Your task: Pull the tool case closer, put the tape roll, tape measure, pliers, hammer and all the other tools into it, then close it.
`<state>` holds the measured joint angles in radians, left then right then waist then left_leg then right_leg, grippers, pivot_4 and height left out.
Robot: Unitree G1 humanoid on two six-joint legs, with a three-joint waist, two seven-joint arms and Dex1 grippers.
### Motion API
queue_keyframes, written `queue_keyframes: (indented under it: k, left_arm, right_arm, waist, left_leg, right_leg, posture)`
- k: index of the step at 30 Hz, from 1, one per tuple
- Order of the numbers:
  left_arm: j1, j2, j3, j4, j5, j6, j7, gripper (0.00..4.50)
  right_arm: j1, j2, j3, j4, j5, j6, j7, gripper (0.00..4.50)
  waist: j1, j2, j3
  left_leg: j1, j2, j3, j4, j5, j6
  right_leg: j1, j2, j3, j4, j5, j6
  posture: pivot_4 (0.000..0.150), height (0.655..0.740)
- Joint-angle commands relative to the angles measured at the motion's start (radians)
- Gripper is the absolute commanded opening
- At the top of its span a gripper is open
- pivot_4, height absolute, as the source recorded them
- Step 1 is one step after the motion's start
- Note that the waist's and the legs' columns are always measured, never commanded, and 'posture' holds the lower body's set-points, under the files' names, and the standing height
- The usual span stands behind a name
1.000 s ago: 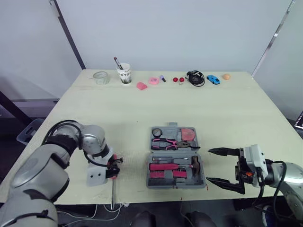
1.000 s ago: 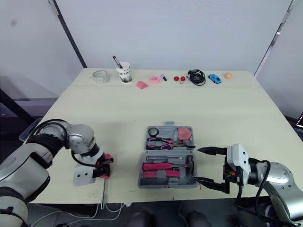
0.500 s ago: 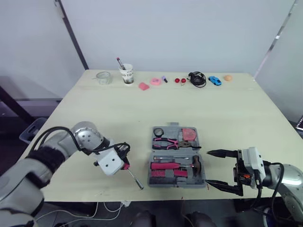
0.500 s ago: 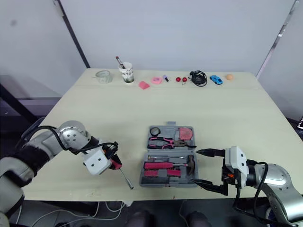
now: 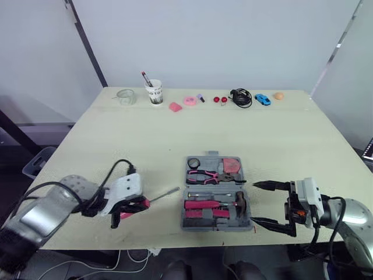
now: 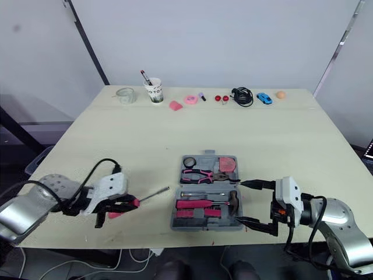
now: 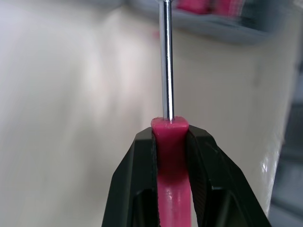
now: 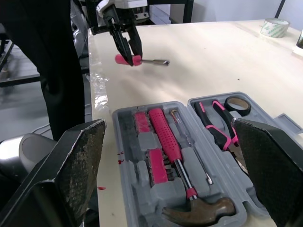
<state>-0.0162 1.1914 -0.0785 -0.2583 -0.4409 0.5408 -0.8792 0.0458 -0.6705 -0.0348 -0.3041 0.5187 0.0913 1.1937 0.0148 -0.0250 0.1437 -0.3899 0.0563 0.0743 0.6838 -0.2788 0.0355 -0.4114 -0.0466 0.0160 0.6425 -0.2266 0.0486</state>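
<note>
1. While the left gripper [image 7: 169, 137] is clamped tight on the pink handle of a screwdriver [image 7: 165, 61], the bare metal shaft runs straight out ahead of its fingertips.
2. Ahead of this gripper, past the shaft's tip, the tool case [image 5: 217, 195] lies open on the table [image 5: 175, 134]. The tip and the case are apart.
3. The right gripper [image 5: 269, 203] is spread wide and has hold of nothing.
4. Its two black fingers [image 8: 71, 175] point at the side of the case, so the case sits between the two grippers. Their tips are just beside the case's edge, and I cannot tell whether they touch it.
5. Directly in front of the right gripper, the hammer [image 8: 203, 208] lies in one half of the case, with its head the nearest part to the fingers.
6. About as near to this gripper, in the other half, the pliers [image 8: 220, 127] lie in their slot, with the tape roll [image 8: 237, 105] beyond them.
</note>
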Motion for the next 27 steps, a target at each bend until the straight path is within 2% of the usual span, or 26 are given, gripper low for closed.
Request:
queue_keyframes:
  k: [1,3,7,10,15,19,21,24,27]
  left_arm:
    - [0.052,-0.125,0.195,-0.112,-0.081,0.263,0.218,0.33]
    - [0.064,-0.242,0.280,-0.164,-0.139,0.442,0.347,0.33]
    - [0.037,-0.406,0.369,-0.243,-0.193,0.661,0.485,0.33]
    - [-0.039,-0.533,0.396,-0.265,-0.098,0.914,0.672,0.33]
    - [-0.190,-0.678,0.428,-0.230,-0.070,1.045,0.736,0.33]
    - [-0.230,-0.734,0.422,-0.200,-0.037,1.074,0.765,0.33]
    - [-0.238,-0.754,0.421,-0.189,-0.026,1.074,0.770,1.34]
    - [-0.250,-0.769,0.410,-0.162,-0.001,1.058,0.774,2.22]
    - [-0.269,-0.777,0.387,-0.119,0.027,0.985,0.775,3.47]
  right_arm:
    - [-0.006,-0.001,-0.016,0.001,0.011,-0.028,0.014,4.50]
    - [-0.008,0.002,-0.011,0.010,0.005,-0.034,0.016,4.50]
    - [-0.014,0.002,-0.007,0.019,0.002,-0.039,0.024,4.50]
    - [-0.024,0.002,-0.007,0.028,0.001,-0.041,0.027,4.50]
    - [-0.037,0.007,-0.005,0.038,0.000,-0.050,0.026,4.50]
    - [-0.044,0.021,-0.009,0.030,0.007,-0.050,0.009,4.50]
    - [-0.043,0.024,-0.008,0.023,0.011,-0.047,0.006,4.50]
    - [-0.041,0.029,-0.006,0.015,0.011,-0.044,0.000,4.50]
    - [-0.044,0.030,-0.002,0.015,0.009,-0.044,-0.002,4.50]
  waist:
    - [0.000,0.000,0.000]
    - [0.000,0.001,0.000]
    - [0.000,-0.002,0.000]
    - [0.001,-0.002,0.000]
    - [0.001,-0.004,-0.001]
    - [-0.006,-0.004,-0.001]
    - [-0.010,-0.004,-0.001]
    - [-0.007,-0.004,-0.001]
    - [-0.002,-0.004,-0.001]
  left_leg:
    - [0.000,0.000,0.000,0.000,0.000,0.000]
    - [0.001,0.000,0.000,-0.001,0.000,0.000]
    - [0.004,-0.001,-0.001,-0.001,0.000,0.000]
    - [0.005,-0.002,-0.002,-0.001,0.000,0.000]
    - [0.006,-0.003,-0.002,-0.001,0.000,0.000]
    - [0.006,-0.003,-0.003,-0.002,0.000,0.000]
    - [0.007,-0.003,-0.003,-0.002,0.000,0.000]
    - [0.007,-0.003,-0.003,-0.002,0.000,0.000]
    - [0.007,-0.003,-0.003,-0.002,0.000,0.000]
  right_leg:
    - [0.000,0.000,0.000,0.000,0.000,0.000]
    - [0.001,0.000,0.000,-0.001,0.000,0.000]
    - [0.002,0.000,0.002,0.001,0.002,-0.003]
    - [0.003,0.000,0.002,0.001,0.002,-0.003]
    - [0.004,0.000,0.002,0.001,0.002,-0.004]
    - [0.004,0.000,0.003,0.000,0.002,-0.004]
    - [0.004,0.000,0.004,0.000,0.002,-0.004]
    - [0.004,0.000,0.003,0.000,0.002,-0.004]
    - [0.004,0.000,0.004,0.000,0.002,-0.004]
  posture:
    - [0.150,0.7400]
    - [0.150,0.7400]
    - [0.150,0.7400]
    - [0.150,0.7400]
    - [0.150,0.7400]
    - [0.150,0.7400]
    - [0.150,0.7400]
    - [0.150,0.7400]
    - [0.150,0.7400]
